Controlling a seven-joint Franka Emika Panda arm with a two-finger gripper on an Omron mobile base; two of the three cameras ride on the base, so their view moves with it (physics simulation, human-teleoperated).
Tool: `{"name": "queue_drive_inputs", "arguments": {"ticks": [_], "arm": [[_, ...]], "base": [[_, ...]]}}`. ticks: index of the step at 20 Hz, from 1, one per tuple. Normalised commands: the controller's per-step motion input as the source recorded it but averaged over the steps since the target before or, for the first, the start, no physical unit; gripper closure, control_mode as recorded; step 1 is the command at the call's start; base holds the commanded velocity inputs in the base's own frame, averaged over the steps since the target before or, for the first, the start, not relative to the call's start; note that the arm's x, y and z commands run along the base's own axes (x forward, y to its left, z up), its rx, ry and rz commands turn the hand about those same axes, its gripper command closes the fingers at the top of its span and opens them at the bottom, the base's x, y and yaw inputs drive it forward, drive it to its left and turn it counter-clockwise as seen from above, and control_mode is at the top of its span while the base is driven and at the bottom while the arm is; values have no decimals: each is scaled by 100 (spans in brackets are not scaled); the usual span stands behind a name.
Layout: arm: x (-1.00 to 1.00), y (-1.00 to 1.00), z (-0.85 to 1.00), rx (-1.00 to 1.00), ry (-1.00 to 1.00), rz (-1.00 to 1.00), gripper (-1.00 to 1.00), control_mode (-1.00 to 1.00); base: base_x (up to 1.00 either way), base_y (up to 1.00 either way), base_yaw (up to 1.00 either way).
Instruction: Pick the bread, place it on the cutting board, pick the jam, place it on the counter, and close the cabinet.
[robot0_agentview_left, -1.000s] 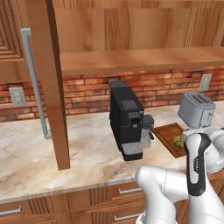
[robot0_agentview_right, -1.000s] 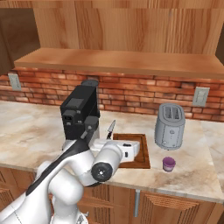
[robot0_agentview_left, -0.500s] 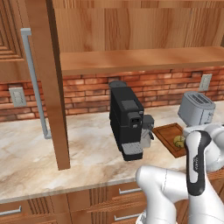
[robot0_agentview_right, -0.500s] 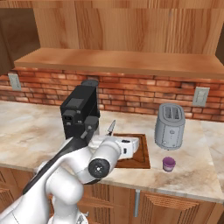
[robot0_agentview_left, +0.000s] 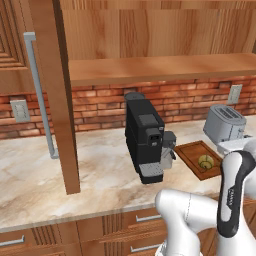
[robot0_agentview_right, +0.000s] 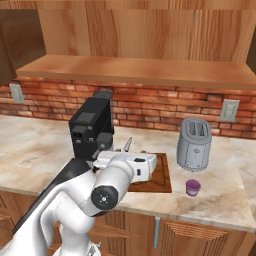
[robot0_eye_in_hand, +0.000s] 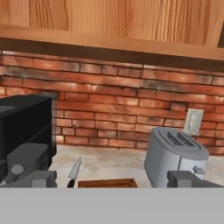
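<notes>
Left base view: one bread (robot0_agentview_left: 204, 161) already lies on the one cutting board (robot0_agentview_left: 192, 152), right of centre. The open cabinet door (robot0_agentview_left: 54, 90) stands at left.

Right base view: one jam (robot0_agentview_right: 192, 187) sits on the surface (robot0_agentview_right: 30, 150), lower right, so closing the cabinet likely remains.

Hand view: claw (robot0_eye_in_hand: 114, 180) fingertips wide apart, released, empty.

The white arm is seen rising from the 5 o'clock corner of the left base view and from the 7 o'clock corner of the right base view, bent at a dark elbow joint, with the forearm reaching forward. The hand is held roughly level. The gripper (robot0_eye_in_hand: 116, 179) is seen at 6 o'clock in the hand view, its fingertips (robot0_eye_in_hand: 186, 178) set wide apart with nothing held.
</notes>
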Motion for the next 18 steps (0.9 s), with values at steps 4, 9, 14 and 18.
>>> {"name": "queue_drive_inputs", "arguments": {"ticks": [4, 9, 14, 18], "arm": [[-50, 14, 41, 0, -4, -2, -100, -100], [-54, 19, 39, 0, -1, -3, -100, -100], [-54, 25, 31, 0, 0, -4, -100, -100], [-48, 25, 27, 0, -5, -3, -100, -100]], "base": [[0, 0, 0], [0, 0, 0], [0, 0, 0], [0, 0, 0]]}}
